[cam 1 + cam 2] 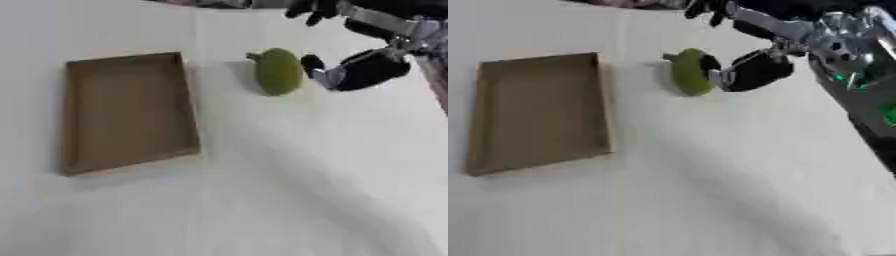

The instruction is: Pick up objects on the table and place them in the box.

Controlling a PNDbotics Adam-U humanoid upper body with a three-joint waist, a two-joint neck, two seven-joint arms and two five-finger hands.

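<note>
A green, oval fruit-like object (278, 71) with a short stem lies on the white table, right of the box. The brown, shallow cardboard box (127, 112) sits at the left with nothing inside. My right hand (372, 70) reaches in from the upper right. Its palm is just right of the green object and its thumb tip (312, 64) sits at the object's right side. The fingers (311, 9) spread above and beyond the object, not curled round it. Whether the thumb touches the object is unclear. My left hand does not show.
My right forearm (833, 40), black with silver joints, crosses the upper right corner. The white table (289, 190) stretches toward the near edge, below the box and the object.
</note>
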